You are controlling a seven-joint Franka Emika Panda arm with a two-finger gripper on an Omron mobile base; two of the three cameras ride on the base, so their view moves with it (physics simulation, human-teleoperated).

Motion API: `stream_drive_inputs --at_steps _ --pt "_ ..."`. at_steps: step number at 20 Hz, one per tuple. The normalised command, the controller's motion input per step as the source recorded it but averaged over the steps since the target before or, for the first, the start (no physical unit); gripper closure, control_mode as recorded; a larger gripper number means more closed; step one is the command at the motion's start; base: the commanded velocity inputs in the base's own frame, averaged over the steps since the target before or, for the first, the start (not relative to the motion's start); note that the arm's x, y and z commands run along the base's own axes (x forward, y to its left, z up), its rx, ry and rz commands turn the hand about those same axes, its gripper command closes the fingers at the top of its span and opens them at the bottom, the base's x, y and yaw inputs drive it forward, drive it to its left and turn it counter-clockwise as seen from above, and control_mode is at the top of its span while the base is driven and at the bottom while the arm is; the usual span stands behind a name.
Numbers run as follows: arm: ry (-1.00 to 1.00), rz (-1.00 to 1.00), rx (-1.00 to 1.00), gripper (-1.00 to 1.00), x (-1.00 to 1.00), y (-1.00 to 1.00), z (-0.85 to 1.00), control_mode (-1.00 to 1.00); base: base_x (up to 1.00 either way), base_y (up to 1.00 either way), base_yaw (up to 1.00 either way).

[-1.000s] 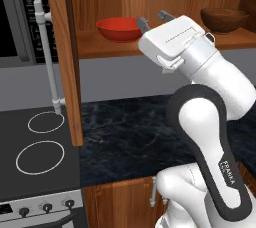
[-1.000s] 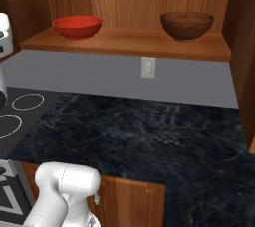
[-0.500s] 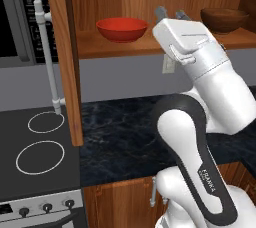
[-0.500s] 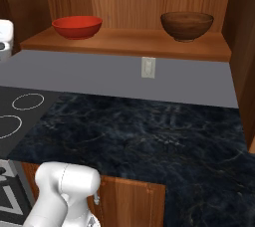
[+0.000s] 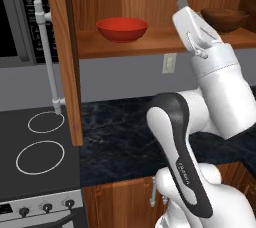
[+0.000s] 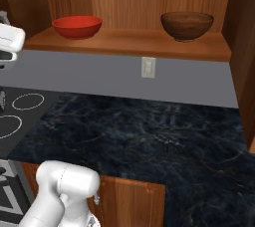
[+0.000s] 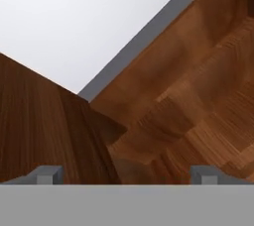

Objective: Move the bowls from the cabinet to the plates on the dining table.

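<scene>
The cabinet [image 5: 150,42] stands open, and both bowls sit on its shelf [image 6: 129,42]. The glossy red bowl [image 5: 121,28] [image 6: 77,26] is on the left, the dark brown bowl [image 5: 227,19] [image 6: 187,24] on the right. My gripper [image 5: 182,4] is raised in front of the shelf between the two bowls, nearer the brown one, and it tilts upward. In the hand view my gripper [image 7: 126,175] is open with nothing between its fingertips [image 7: 47,174], facing wooden cabinet panels. It touches neither bowl. The plates and the dining table are out of view.
The cabinet's open door [image 5: 62,57] with a long silver handle [image 5: 47,57] juts out at the left. Below lies a black marbled counter [image 5: 120,137] [image 6: 139,136] with stove burners [image 5: 42,142]. A microwave [image 5: 17,17] hangs at far left; an outlet [image 5: 169,63] is on the wall.
The hand has swung right, from in front of the red bowl to between the bowls, and has tipped upward. The bowls have not moved; the gripper stays open.
</scene>
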Motion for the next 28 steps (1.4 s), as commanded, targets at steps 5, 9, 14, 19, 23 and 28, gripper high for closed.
stream_drive_inputs --at_steps 5,9,14,19,23,28 --pt "0.16 -0.09 0.13 -1.00 -0.19 -0.35 0.04 -1.00 0.00 0.00 0.00" --pt "0.16 -0.09 0.15 -1.00 -0.18 -0.29 0.10 -1.00 0.00 0.00 0.00" --pt "0.20 -0.12 0.10 -1.00 -0.10 -0.17 0.08 -1.00 0.00 0.00 0.00" --pt "0.21 -0.09 0.09 -1.00 -0.03 -0.19 0.05 -1.00 0.00 0.00 0.00" --pt "0.21 0.00 0.09 -1.00 0.07 -0.33 0.00 -1.00 0.00 0.00 0.00" --pt "0.19 0.00 0.15 -1.00 0.08 -0.29 0.00 -1.00 0.00 0.00 0.00"
